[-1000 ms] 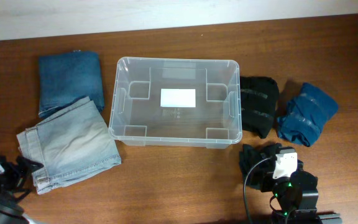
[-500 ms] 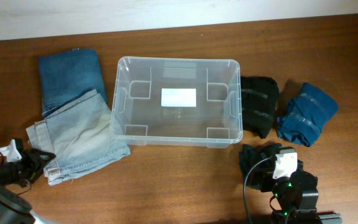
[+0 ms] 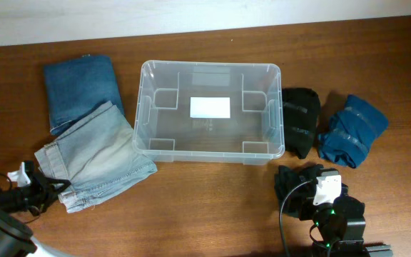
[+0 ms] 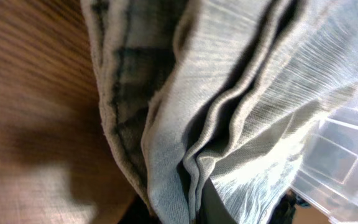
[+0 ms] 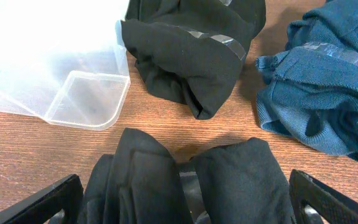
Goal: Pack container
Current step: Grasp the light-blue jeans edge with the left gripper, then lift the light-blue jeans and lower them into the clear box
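The container [image 3: 277, 114], a clear plastic bin with a white label on its base, stands mid-table with nothing inside. Pale folded jeans [image 3: 98, 153] lie at its left, their corner touching its front left wall. My left gripper [image 3: 52, 189] is shut on their lower left hem; in the left wrist view the denim folds [image 4: 229, 93] run down between the fingers and the container [image 4: 340, 155] shows at the right. My right gripper [image 5: 188, 202] stands open astride a black rolled garment [image 5: 185, 180], near the table's front right [image 3: 302, 185].
Dark blue folded jeans [image 3: 80, 89] lie at the back left. A second black bundle [image 3: 298, 118] sits against the container's right wall, with a blue rolled garment [image 3: 352, 128] beside it. The container's front right corner [image 5: 86, 106] shows in the right wrist view.
My left gripper shut on the pale jeans' hem and pushed them rightward against the container, which slid a little to the right. The right arm has not moved.
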### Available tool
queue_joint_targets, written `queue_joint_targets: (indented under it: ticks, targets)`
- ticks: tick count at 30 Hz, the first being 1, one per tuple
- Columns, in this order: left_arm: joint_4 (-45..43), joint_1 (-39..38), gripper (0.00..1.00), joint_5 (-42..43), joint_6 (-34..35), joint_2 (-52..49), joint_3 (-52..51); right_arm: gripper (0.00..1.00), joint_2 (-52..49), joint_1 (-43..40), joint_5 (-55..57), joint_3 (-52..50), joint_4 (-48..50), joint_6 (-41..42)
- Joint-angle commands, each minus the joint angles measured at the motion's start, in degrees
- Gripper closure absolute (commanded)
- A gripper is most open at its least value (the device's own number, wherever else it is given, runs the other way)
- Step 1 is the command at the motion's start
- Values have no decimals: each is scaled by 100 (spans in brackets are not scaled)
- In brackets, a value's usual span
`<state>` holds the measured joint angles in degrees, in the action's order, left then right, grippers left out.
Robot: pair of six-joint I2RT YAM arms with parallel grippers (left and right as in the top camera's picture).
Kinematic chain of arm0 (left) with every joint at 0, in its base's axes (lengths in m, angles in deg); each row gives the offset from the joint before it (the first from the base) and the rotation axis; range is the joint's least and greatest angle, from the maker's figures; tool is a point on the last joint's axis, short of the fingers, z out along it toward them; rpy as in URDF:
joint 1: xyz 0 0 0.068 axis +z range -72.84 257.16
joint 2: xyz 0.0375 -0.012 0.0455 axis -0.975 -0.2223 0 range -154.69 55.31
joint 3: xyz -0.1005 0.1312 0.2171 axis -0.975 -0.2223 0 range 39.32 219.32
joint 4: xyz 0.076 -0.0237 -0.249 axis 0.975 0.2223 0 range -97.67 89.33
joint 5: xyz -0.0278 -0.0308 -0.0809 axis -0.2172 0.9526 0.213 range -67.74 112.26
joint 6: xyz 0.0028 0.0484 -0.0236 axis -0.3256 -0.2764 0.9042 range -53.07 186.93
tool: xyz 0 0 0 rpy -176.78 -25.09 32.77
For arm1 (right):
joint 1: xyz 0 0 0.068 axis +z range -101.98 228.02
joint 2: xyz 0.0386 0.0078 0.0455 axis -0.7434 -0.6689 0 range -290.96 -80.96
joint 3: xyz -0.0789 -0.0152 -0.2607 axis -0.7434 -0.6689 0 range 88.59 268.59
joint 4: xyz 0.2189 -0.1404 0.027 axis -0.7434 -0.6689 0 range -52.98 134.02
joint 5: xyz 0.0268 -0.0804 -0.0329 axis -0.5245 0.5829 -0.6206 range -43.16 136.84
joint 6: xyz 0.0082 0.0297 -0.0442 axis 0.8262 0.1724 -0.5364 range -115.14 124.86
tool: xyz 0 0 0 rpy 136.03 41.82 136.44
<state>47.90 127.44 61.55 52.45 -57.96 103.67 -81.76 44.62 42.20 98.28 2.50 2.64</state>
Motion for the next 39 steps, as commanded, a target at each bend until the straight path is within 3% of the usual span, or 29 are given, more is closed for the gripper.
queue_joint_targets:
  ticks: [1,8,11,15,20,23,31,35,39]
  targets:
    - [542,-94,100,273,-26,595,601,2,44,-48,-52,-33,20,-35]
    - [1725,-219,100,1161,72,2142,2371,2,44,-48,-52,-33,17,-35]
    - [1797,-433,100,1694,118,2721,2889,2,44,-48,-52,-33,20,-35]
    - [1427,-962,100,2378,586,3283,3268,2,44,-48,-52,-33,20,-35]
    - [271,-2358,100,2625,1471,3711,3294,2,44,-48,-52,-33,20,-35]
    - [-354,-3331,100,2277,2006,3709,3292,2,44,-48,-52,-33,20,-35]
    - [-1891,-6111,100,-116,3281,3171,3292,2,44,-48,-52,-33,17,-35]
    - [-2006,-6977,100,-1043,3958,2656,3292,2,44,-48,-52,-33,20,-35]
    - [-2337,-7497,100,-1217,4197,2074,3292,2,44,-48,-52,-33,20,-35]
